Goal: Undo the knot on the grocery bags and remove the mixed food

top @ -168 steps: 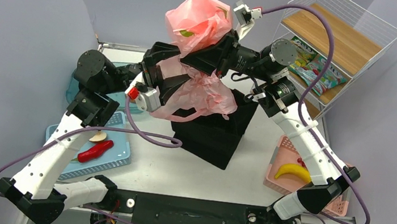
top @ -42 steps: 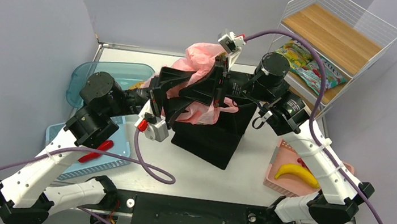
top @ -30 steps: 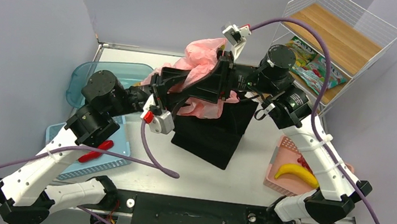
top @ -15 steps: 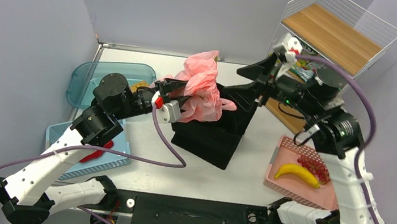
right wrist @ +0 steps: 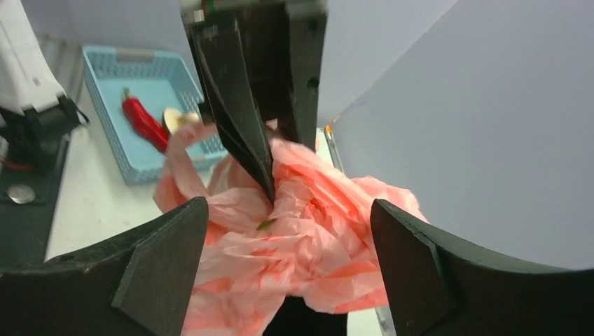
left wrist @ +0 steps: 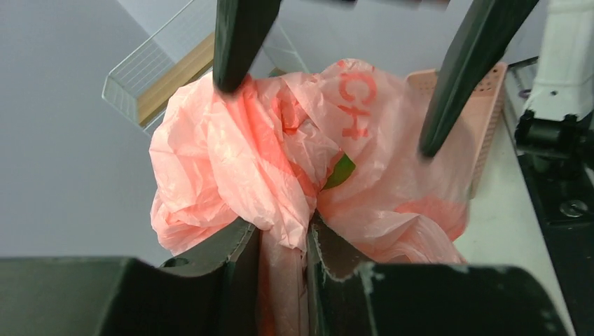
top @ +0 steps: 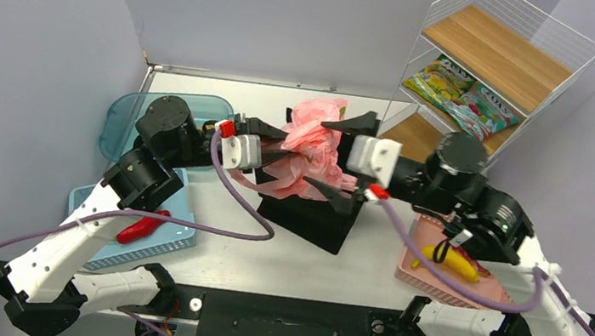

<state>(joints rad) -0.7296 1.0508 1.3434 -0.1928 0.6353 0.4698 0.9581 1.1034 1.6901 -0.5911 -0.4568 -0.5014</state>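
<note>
Top external: pink grocery bag [top: 314, 140] hangs crumpled from the left pincer above the black tote [top: 318, 215], mid-worktop [top: 266, 258].
- Left pincer [top: 281, 157] reaches in from 9 o'clock and meets the bag's near-left side.
- Right pincer [top: 316, 151] comes in from 3 o'clock, jaws spread wide. One finger lies over the bag's far edge and the other at its near edge. Contact cannot be told from here.
- Yellow banana [top: 455, 263] lies in the pink basket [top: 434, 286] at 4 o'clock, partly behind the right arm.
- Red chilli [top: 141, 227] lies in the blue basket [top: 169, 242] at 8 o'clock.
- Teal bin [top: 126, 108] at 10 o'clock.
- Wire rack [top: 506, 48] at 2 o'clock, snack packets [top: 461, 94] on its middle shelf.

Left wrist: left pincer [left wrist: 282, 238] is clamped on a bunched strip of the bag [left wrist: 294, 140], with pink film squeezed between the two fingers. The right arm's two fingers stand at 11 and 1 o'clock, well apart. The 11 o'clock tip touches the film; the other looks clear of it.

Right wrist: right pincer [right wrist: 288, 210] is apart, the bag [right wrist: 315, 231] between its fingers and neither pad [right wrist: 164, 255] gripping. The left arm's fingers pinch the film at 12 o'clock. Chilli [right wrist: 143, 120] shows in the blue basket [right wrist: 164, 77] at 10 o'clock.
</note>
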